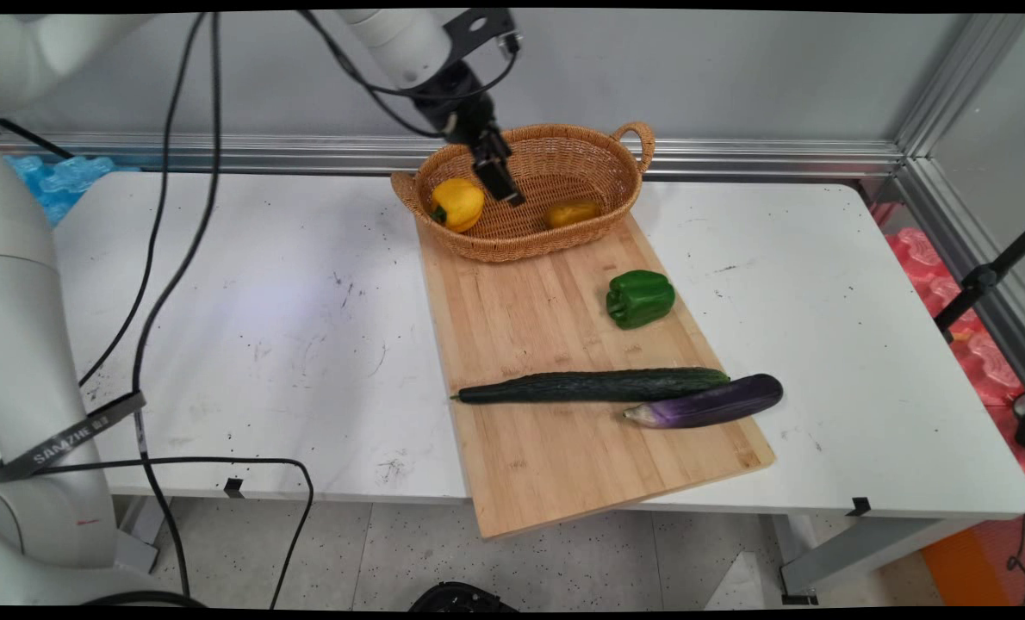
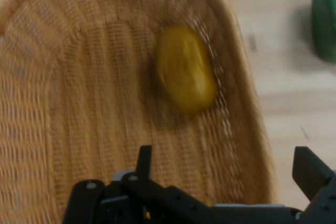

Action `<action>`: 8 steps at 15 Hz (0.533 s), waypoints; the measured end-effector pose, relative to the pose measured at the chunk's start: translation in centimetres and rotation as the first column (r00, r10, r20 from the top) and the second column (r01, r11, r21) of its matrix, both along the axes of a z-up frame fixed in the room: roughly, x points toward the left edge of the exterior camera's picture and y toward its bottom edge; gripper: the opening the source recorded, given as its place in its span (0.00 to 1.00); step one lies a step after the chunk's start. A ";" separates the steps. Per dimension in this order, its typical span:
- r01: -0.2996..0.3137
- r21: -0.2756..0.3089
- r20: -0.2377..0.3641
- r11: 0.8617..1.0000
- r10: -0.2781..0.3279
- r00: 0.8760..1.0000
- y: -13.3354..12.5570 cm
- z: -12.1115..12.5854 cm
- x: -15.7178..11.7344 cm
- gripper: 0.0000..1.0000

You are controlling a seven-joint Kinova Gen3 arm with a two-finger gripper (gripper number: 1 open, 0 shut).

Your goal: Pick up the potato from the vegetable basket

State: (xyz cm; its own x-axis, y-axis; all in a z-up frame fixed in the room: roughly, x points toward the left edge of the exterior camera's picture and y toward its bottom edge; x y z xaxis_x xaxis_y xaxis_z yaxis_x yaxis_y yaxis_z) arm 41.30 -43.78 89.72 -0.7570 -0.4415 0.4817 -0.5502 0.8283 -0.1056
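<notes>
Gripper (image 1: pixel 506 185) hung over the wicker basket (image 1: pixel 616 168), fingers spread wide and empty, a yellow pepper (image 1: pixel 457 204) and a small yellow-orange fruit (image 2: pixel 186 69) held inside it – green pepper (image 1: pixel 640 298), cucumber (image 1: pixel 594 385), eggplant (image 1: pixel 709 402) laid on the cutting board (image 1: pixel 547 465).
</notes>
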 end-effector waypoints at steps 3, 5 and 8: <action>0.027 -0.022 -0.028 0.999 -0.028 0.999 -3.1 -1.1 -0.9 1.00; 0.039 -0.028 -0.038 0.999 -0.040 0.998 -4.4 -2.0 -1.3 1.00; 0.052 -0.025 -0.052 0.998 -0.053 0.997 -6.5 -4.0 -1.8 1.00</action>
State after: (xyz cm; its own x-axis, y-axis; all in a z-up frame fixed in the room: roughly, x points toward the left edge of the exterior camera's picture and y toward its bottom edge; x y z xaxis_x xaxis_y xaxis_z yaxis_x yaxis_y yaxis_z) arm 39.50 -50.31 85.76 -0.7524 -0.3901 0.5308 -0.5114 0.8538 -0.0973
